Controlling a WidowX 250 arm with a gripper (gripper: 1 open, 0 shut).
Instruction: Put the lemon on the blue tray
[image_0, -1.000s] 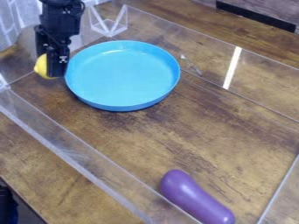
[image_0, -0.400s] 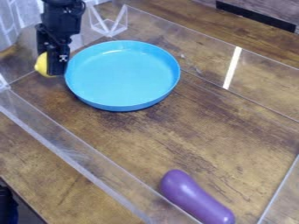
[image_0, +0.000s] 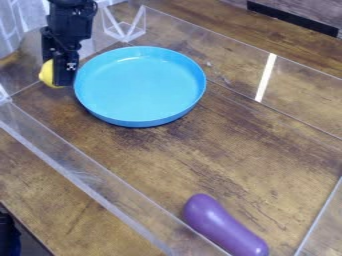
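Note:
The lemon (image_0: 48, 72) is a small yellow fruit at the far left, just outside the left rim of the blue tray (image_0: 140, 85). My black gripper (image_0: 58, 72) points down over the lemon with its fingers shut around it. Most of the lemon is hidden behind the fingers; only its left side shows. It sits low, at or near the wooden table surface. The blue tray is a large round dish and holds nothing.
A purple eggplant-shaped thing (image_0: 223, 225) lies at the bottom right. Clear plastic walls (image_0: 80, 170) border the wooden table along the front and left. A clear angular stand (image_0: 124, 20) is behind the tray.

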